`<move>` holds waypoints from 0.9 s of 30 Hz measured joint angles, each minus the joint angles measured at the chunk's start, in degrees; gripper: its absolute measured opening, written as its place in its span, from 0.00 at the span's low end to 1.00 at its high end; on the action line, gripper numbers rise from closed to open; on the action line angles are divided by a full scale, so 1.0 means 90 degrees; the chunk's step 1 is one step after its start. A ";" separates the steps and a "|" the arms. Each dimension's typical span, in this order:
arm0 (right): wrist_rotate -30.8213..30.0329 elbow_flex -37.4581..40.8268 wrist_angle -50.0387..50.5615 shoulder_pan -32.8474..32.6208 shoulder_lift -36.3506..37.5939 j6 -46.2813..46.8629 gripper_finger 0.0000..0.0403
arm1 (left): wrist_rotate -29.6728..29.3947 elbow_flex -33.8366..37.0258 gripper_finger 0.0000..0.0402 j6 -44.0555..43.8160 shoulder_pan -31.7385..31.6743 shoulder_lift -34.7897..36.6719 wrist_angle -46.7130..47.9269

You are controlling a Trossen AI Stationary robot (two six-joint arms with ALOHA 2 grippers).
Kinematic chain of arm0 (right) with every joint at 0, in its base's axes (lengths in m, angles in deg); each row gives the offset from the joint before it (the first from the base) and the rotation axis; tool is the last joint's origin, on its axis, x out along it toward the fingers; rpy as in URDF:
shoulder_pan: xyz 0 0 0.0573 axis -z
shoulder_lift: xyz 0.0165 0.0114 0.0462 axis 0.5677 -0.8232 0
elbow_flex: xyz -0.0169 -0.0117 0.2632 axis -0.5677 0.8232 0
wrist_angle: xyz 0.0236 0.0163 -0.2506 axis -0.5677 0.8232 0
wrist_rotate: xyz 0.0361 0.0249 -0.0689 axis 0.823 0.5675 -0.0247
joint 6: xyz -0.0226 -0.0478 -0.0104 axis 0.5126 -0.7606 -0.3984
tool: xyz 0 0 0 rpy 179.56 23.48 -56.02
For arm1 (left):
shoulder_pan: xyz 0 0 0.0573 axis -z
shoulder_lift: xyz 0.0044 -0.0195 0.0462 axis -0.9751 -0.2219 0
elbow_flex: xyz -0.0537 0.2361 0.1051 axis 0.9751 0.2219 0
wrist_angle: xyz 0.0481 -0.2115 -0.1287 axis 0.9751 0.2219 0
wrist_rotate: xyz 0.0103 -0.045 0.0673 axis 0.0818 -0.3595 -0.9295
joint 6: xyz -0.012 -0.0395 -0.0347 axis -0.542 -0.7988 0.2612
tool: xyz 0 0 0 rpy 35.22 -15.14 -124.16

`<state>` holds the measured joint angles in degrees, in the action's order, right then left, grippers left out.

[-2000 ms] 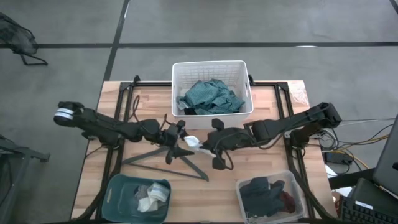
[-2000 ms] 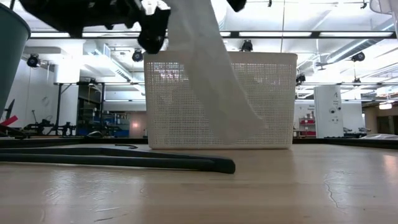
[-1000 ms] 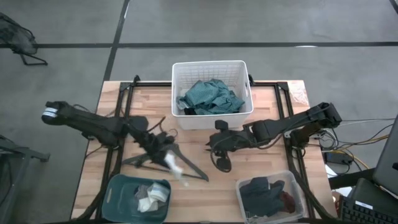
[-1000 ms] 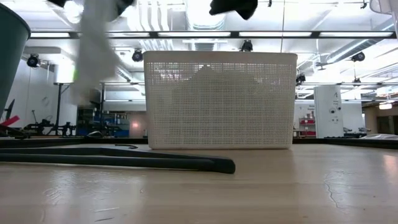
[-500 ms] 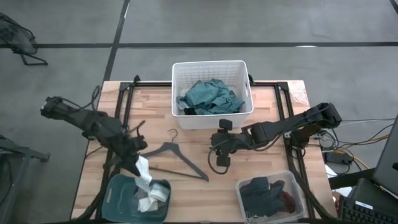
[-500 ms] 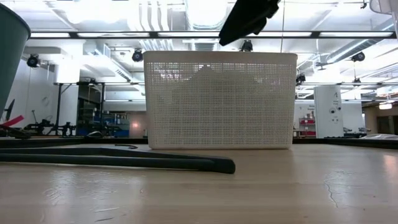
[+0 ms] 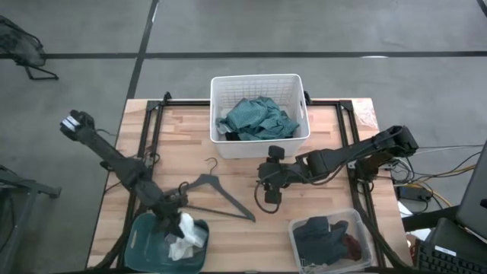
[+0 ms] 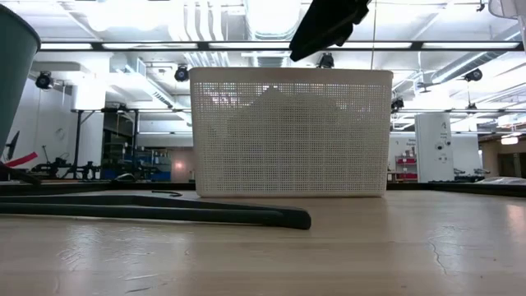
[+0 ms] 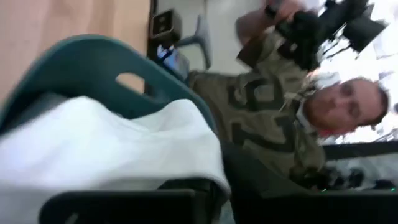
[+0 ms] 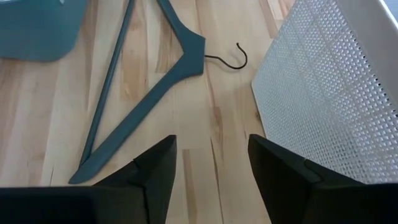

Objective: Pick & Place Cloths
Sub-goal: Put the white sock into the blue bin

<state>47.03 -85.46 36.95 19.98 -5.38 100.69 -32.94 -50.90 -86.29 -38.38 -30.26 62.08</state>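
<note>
A small white cloth [image 7: 184, 227] lies at the top of the teal bin [image 7: 144, 243] at the table's near left, over other pale pieces. My left gripper [image 7: 176, 219] is right above the bin, shut on this cloth [image 9: 112, 143]. My right gripper [image 10: 211, 168] hovers open over the table's middle [image 7: 270, 192], between the dark hanger [image 7: 209, 196] and the white basket [image 7: 259, 84], with nothing between its fingers. A teal-green cloth [image 7: 257, 118] fills the basket. My left gripper holds the white cloth from above, slanting down into the teal bin. The cloth's upper part [image 9: 155, 155] drapes over the fingers and hides the place of contact. The cloth's lower part rests on the pieces in the bin.
The hanger [image 10: 155, 68] lies flat on the wood, its hook toward the basket [image 10: 329, 81]. A clear bin [image 7: 329, 242] with dark cloths stands at the near right. A person [image 9: 280, 112] stands beyond the table's near edge, past the teal bin's rim [image 9: 124, 56].
My left gripper has swung from above the hanger toward the table's near left corner and come down over the teal bin. The white cloth, which hung below it, has gone along and now rests in the bin.
</note>
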 joint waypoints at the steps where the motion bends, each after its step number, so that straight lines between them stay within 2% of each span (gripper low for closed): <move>1: 0.0000 0.0000 0.0000 0.0000 0.0000 0.0000 0.48 | -0.0197 0.0155 0.10 -0.0081 0.0077 -0.0075 -0.0388; 4: -0.0010 0.0000 -0.0002 0.0000 0.0000 0.0000 0.45 | -0.0602 0.0537 0.18 -0.0103 0.0192 -0.0285 -0.1309; 9: -0.0017 0.0000 -0.0002 0.0000 0.0000 0.0007 0.41 | -0.0715 0.0781 0.34 -0.0166 0.0226 -0.0579 -0.1441; 12: -0.0017 0.0000 -0.0002 0.0000 0.0000 0.0013 0.39 | 0.0052 0.0789 0.40 -0.0596 0.0236 -0.0762 -0.1441; 14: -0.0017 0.0000 -0.0003 0.0000 0.0000 0.0008 0.38 | 0.0488 0.0775 0.41 -0.1085 0.0356 -0.0859 -0.1443; 19: -0.0017 0.0000 -0.0007 0.0000 0.0000 0.0005 0.34 | 0.0774 0.0745 0.41 -0.2438 0.0566 -0.0956 -0.1396; 22: -0.0017 0.0002 -0.0006 0.0000 0.0000 0.0004 0.32 | 0.0902 0.0745 0.41 -0.2902 0.0579 -0.0917 -0.1311; 27: -0.0017 0.0000 -0.0007 0.0000 0.0000 -0.0029 0.29 | 0.1477 0.0741 0.41 -0.4339 0.0576 -0.0833 -0.0283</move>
<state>46.87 -85.46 36.89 19.98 -5.38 100.43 -19.65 -44.24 -125.34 -33.19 -37.75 59.53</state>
